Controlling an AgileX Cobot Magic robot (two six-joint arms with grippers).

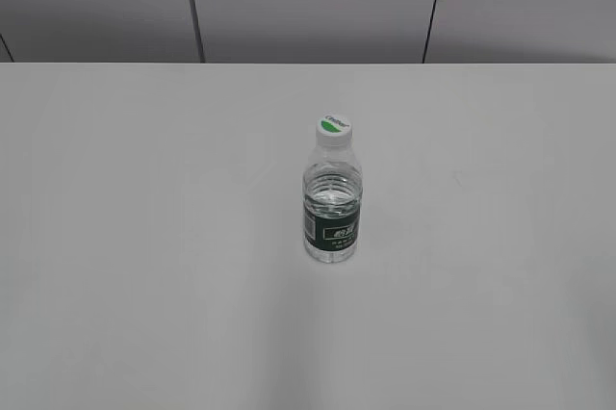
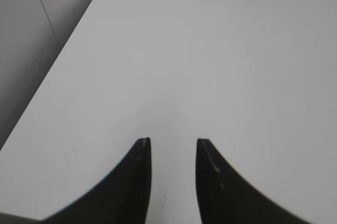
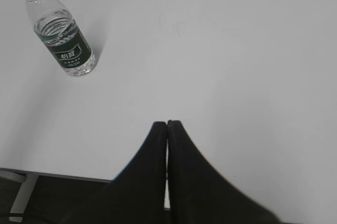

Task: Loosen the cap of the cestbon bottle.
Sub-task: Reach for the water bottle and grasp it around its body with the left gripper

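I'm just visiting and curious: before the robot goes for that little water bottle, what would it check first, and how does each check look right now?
1. Small clear ribbed plastic bottle with dark green label standing upright: ok.
2. Round white screw cap with green patch on the bottle: ok.
3. Left tool open: ok.
4. Right tool open: not ok, it is shut.
5. White table around the bottle unobstructed: ok.
6. Cap tightness: cannot tell.

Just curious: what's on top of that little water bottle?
A white cap with a green patch sits on the bottle. The bottle's mouth beneath the cap is covered, so it cannot be seen.
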